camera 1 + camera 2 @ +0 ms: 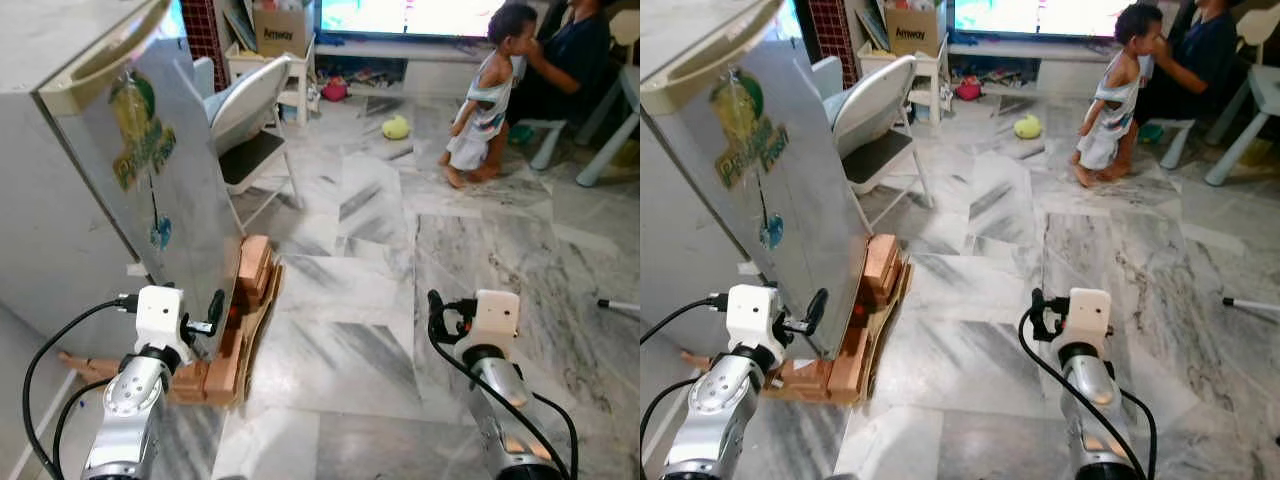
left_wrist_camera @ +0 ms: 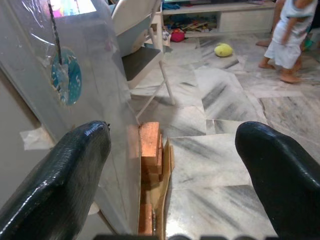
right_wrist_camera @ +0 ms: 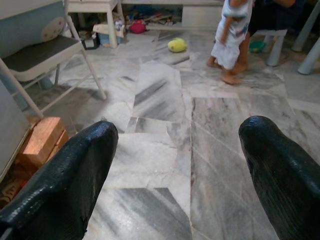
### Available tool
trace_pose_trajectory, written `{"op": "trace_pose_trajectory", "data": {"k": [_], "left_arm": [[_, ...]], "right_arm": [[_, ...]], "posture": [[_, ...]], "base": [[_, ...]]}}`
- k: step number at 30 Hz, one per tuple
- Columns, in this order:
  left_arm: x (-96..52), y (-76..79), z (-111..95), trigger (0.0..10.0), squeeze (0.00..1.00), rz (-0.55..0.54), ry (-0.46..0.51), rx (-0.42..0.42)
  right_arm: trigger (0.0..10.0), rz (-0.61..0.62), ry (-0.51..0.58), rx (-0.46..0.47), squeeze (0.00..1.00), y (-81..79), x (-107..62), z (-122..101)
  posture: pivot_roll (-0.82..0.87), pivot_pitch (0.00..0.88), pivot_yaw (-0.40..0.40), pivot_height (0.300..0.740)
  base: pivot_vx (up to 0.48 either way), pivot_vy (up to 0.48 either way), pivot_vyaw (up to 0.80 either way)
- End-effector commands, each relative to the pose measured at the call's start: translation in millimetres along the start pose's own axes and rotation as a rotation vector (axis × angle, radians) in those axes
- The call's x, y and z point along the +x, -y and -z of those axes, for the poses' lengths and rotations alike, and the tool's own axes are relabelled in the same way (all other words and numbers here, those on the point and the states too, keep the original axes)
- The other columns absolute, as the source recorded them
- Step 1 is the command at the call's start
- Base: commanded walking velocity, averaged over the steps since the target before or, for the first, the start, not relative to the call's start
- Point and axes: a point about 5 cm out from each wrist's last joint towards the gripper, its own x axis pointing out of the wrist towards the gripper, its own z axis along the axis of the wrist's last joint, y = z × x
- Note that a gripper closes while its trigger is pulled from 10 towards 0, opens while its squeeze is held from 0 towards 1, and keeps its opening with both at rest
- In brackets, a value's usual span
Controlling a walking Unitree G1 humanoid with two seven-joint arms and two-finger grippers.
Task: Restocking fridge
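Marble floor (image 1: pixel 380 300), grey-veined, spreads ahead of the robot; the fridge (image 1: pixel 60 220) stands at the robot's left, its silver door (image 1: pixel 790 200) seen nearly edge-on and carrying a green sticker and a small blue hanging tag. Whether the door is ajar or closed cannot be told from this angle, and the interior — shelves, bins, any stock — is hidden, so contents are unrecorded. Left pincer (image 2: pixel 172 165) is spread wide and holds nothing; one finger (image 2: pixel 60 175) lies just beside the door's lower edge, the other out over the floor. Right pincer (image 3: pixel 177 165) is likewise wide and empty, hovering above bare marble well apart from the fridge. No item to restock is seen in either pincer. The fridge sits raised on stacked red bricks (image 1: pixel 250 290) and a cardboard sheet. Judged risks: the left finger could slip off or scrape the door face if it pushes rather than hooks the edge; a hard pull might shift the fridge on its bricks; a swinging door could strike the folding chair (image 1: pixel 255 120) just behind it. A small child (image 1: pixel 485 90) stands with a seated person near the television — far now, but free to wander into the path. A cardboard box (image 1: pixel 280 30) sits on a low shelf beyond, contents not visible.
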Motion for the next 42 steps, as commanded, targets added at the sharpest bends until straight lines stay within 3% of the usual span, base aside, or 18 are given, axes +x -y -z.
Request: {"op": "trace_pose_trajectory", "data": {"k": [1, 15, 20, 36, 42], "left_arm": [[-2.3, -7.2, -4, 10.0, 0.00, -0.023, 0.006, 0.011], [-0.5, -14.4, -5, 10.0, 0.00, -0.069, 0.008, 0.013], [-1.0, -17.4, -4, 10.0, 0.00, -0.080, 0.005, 0.018], [4.3, -8.7, -6, 10.0, 0.00, -0.025, 0.017, 0.016], [2.3, -7.0, -5, 10.0, 0.00, -0.004, 0.015, 0.001]], "right_arm": [[10.0, -0.011, 0.011, 0.002, 0.00, -5.0, 0.7, -3], [10.0, -0.010, 0.017, 0.008, 0.00, -6.4, 0.1, -4], [10.0, -0.009, 0.017, 0.009, 0.00, -6.1, 0.1, -3], [10.0, -0.011, 0.018, 0.011, 0.00, -7.3, -0.1, -3], [10.0, -0.011, 0.016, 0.008, 0.00, -6.3, 0.2, -3]], "posture": [[0.03, 0.000, -0.019, 0.740], [0.03, 0.000, -0.015, 0.740], [0.03, 0.000, -0.016, 0.740], [0.03, 0.000, -0.018, 0.740], [0.03, 0.000, -0.020, 0.740]], "base": [[0.000, 0.000, 0.00], [0.000, 0.000, 0.00], [0.266, 0.391, 0.00], [0.326, 0.349, 0.00], [0.057, 0.000, 0.00]]}}
